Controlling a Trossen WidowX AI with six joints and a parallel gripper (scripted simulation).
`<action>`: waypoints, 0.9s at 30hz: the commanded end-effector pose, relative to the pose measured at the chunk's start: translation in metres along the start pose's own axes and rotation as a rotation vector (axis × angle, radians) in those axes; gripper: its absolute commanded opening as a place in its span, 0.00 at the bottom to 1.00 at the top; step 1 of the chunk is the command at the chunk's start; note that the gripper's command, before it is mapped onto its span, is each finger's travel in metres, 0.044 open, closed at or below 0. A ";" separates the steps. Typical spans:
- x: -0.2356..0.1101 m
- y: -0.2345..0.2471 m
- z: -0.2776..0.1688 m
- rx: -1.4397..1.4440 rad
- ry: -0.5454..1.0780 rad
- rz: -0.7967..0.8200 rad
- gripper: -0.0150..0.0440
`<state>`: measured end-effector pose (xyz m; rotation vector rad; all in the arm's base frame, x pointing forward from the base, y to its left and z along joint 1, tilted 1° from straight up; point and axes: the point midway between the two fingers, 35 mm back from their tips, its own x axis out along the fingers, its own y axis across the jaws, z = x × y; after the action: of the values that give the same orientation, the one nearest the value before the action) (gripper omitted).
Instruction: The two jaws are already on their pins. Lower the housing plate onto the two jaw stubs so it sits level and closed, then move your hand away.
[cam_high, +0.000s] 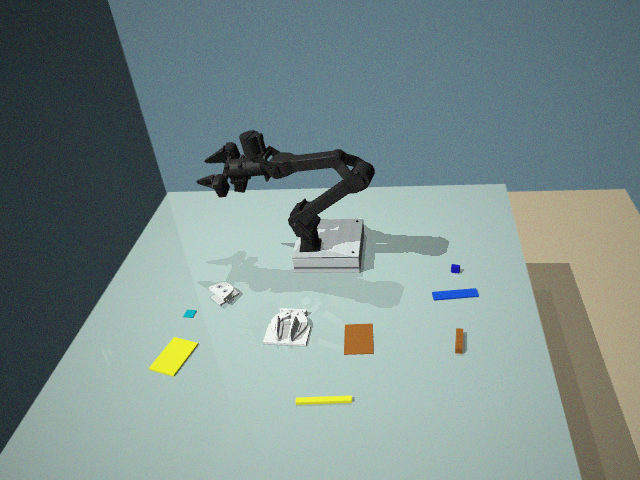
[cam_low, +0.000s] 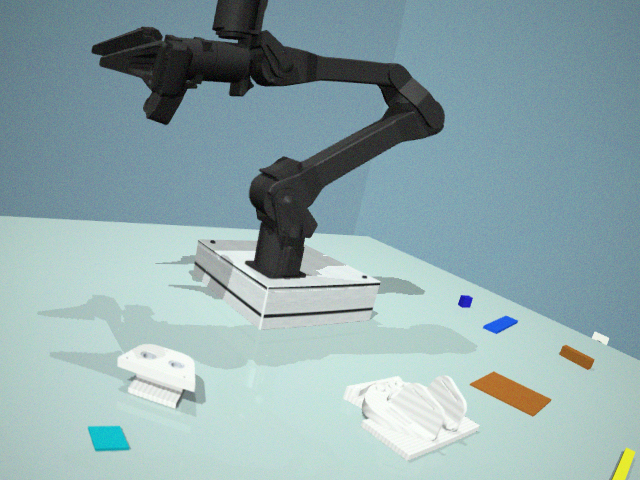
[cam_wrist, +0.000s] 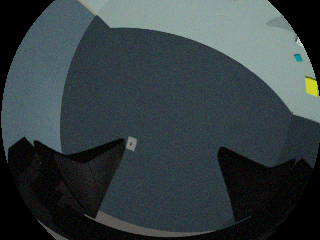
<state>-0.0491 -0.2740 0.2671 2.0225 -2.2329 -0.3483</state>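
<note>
The white housing plate (cam_high: 222, 289) (cam_low: 161, 363) has two holes and rests, slightly tilted, on a ribbed foot at the left, apart from the base. The white base (cam_high: 269, 340) (cam_low: 385, 434) lies on the table further right with the two jaws upright on it, a left jaw (cam_high: 279, 328) and a right jaw (cam_high: 296, 328). Nothing covers the jaw stubs. My gripper (cam_high: 202, 171) (cam_low: 97, 55) (cam_wrist: 174, 148) is open and empty. It is high above the table, pointing left, well clear of the plate and the base.
A cyan tile (cam_high: 189, 313) (cam_low: 108, 438) (cam_wrist: 298, 58) and a yellow tile (cam_high: 174, 356) (cam_wrist: 311, 86) lie at the left. A yellow bar (cam_high: 324, 400) lies in front. An orange tile (cam_high: 358, 339), an orange block (cam_high: 459, 341), a blue bar (cam_high: 455, 294) and a blue cube (cam_high: 455, 268) lie right.
</note>
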 end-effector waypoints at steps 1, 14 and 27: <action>0.014 -0.019 0.007 0.010 -0.101 -0.083 1.00; 0.038 -0.086 0.038 -0.036 -0.399 -0.324 1.00; 0.037 -0.153 0.071 -0.141 -0.700 -0.533 1.00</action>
<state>0.0616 -0.3179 0.1695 2.6373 -1.8764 -1.2578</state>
